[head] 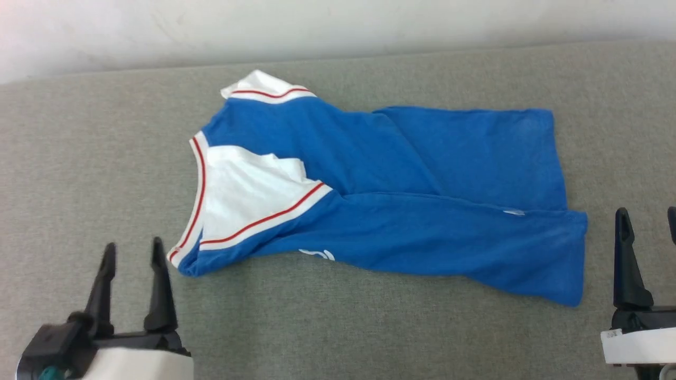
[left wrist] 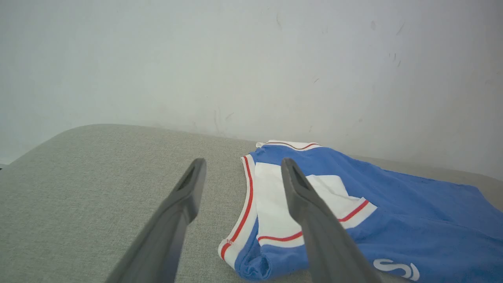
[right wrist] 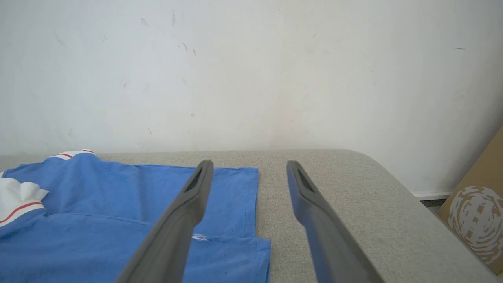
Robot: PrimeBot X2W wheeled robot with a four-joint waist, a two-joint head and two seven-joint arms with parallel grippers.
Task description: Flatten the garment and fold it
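Soft blue garment (head: 401, 211) lies creased on the coarse grey woven table (head: 79, 158). Left end effector (head: 133, 244) and right end effector (head: 647, 211): fingers apart, empty.

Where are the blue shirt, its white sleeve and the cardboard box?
blue shirt (head: 422, 158), head view, on the blue body cloth.
white sleeve (head: 248, 184), head view, middle of the white panel.
cardboard box (right wrist: 477, 220), right wrist view, on its printed side.
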